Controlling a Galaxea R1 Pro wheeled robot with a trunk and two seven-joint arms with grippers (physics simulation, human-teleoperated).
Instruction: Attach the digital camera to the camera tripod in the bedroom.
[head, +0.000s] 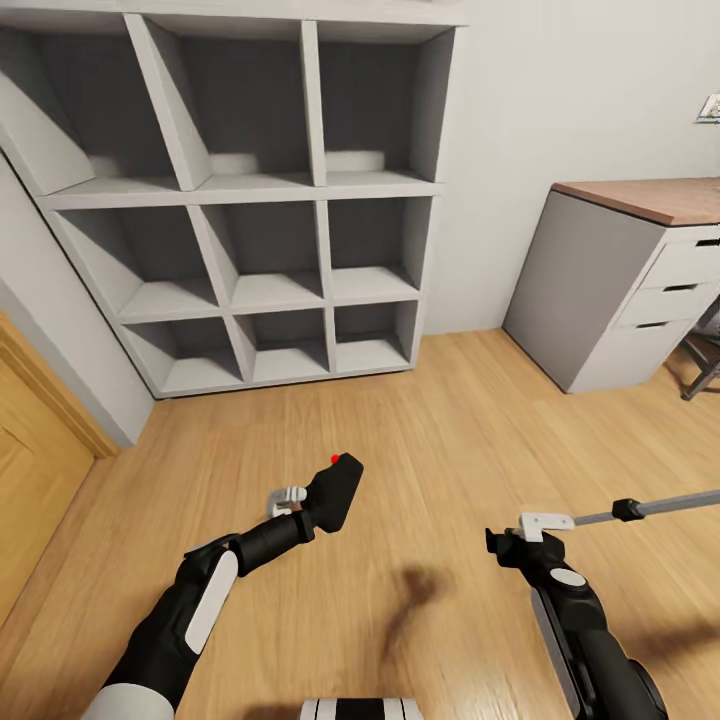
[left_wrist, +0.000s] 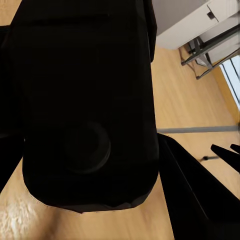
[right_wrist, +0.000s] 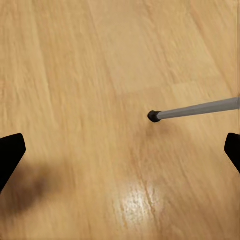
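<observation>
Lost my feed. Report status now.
Left gripper shut on digital camera. Right gripper open, empty. Silver tripod leg beside it. Nothing in the way.

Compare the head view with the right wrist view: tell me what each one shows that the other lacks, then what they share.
Head view alone: the grey cube shelf, the desk with drawers, the wooden door, and the left gripper shut on the digital camera with its red button. Right wrist view alone: the right gripper's two dark fingertips spread wide apart, and a bright glare patch on the boards. Both: the light wood floor and a silver leg of the camera tripod.
</observation>
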